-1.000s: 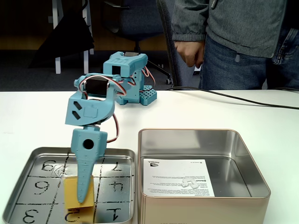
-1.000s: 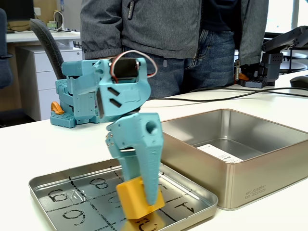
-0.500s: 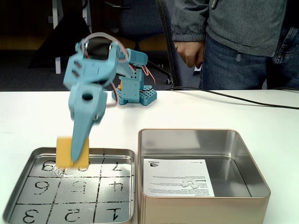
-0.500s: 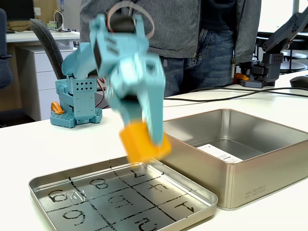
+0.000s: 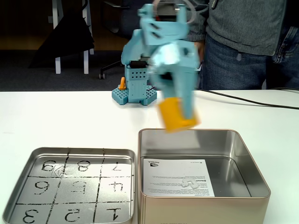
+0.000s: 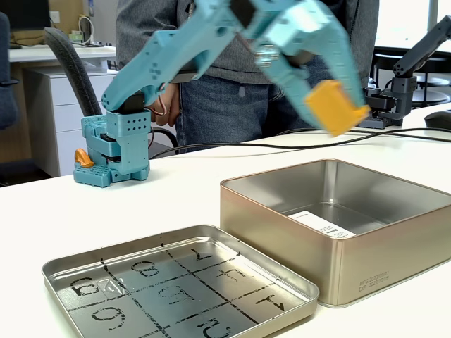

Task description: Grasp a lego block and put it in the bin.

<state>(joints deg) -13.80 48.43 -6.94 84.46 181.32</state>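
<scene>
Mustard-yellow plastic lego block [image 5: 176,115], clamped in the blue hand [image 5: 187,114], hangs above the deep silver metal bin [image 5: 243,154]; a numbered grid tray [image 5: 70,154] lies beside it on the white tabletop [image 5: 56,116].

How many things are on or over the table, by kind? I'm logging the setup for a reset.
Yellow lego block: 1, shut in the gripper above the bin
Deep metal bin: 1
Shallow numbered tray: 1
Printed paper sheet: 1
Blue robot arm: 1
Black cable: 1
Total: 6
</scene>
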